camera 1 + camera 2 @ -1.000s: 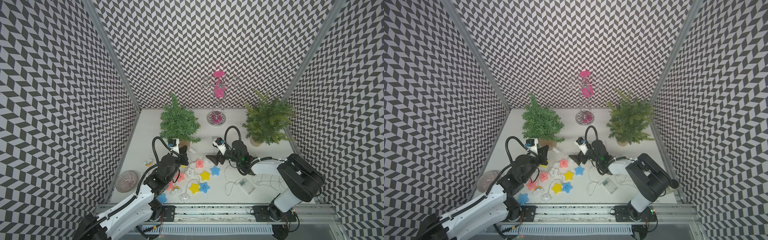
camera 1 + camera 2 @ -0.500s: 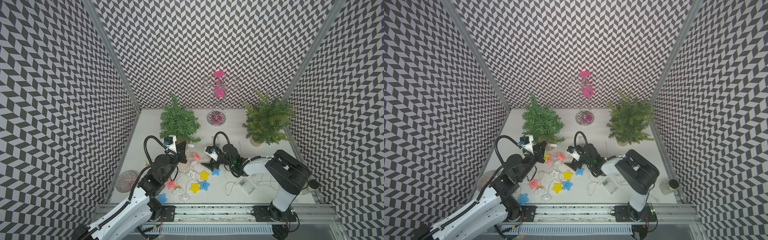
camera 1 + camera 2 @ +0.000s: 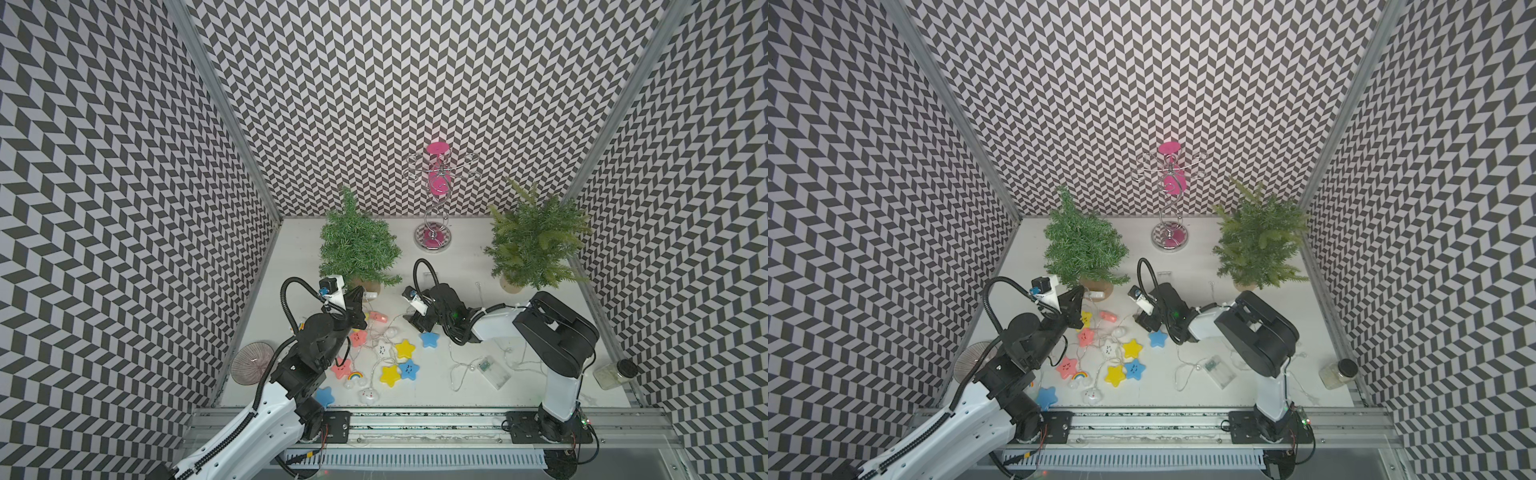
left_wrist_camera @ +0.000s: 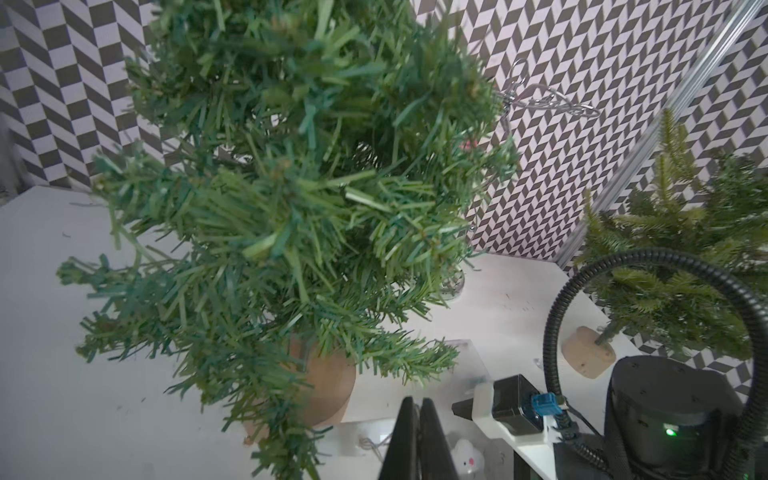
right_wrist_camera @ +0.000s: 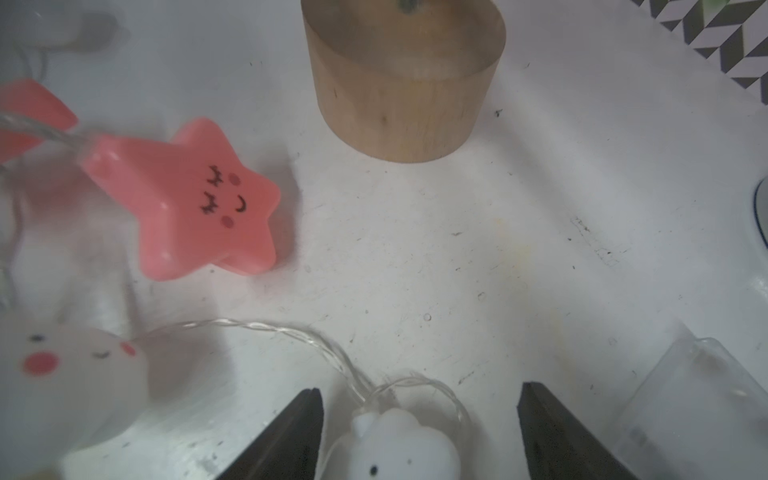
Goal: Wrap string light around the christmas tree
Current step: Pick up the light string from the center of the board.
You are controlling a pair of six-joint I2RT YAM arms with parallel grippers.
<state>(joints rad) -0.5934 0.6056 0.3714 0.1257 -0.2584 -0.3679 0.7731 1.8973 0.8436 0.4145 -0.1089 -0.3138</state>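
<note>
Now: right gripper (image 5: 419,390) sits low over the table, jaws apart, straddling a white cloud light (image 5: 399,446) on the string light (image 3: 382,353). Most of the string lies loose on the table in front of the darker christmas tree (image 3: 357,249); none shows on the branches. Left gripper (image 4: 417,401) has its jaws pressed together, raised well above the table beside the tree's branches.

Judgement: the step in hand is picking up the cloud. Centre it between the jaws before closing, and take the body, not the thin wire. Lift slowly so the pink star (image 5: 195,203) and its neighbours trail free of the base.

Unclear: whether the left jaws pinch a strand. A thin wire loop shows beside them, but the contact is hidden. The cloud is cut off at the frame edge. The tree's far side is unseen.
</note>
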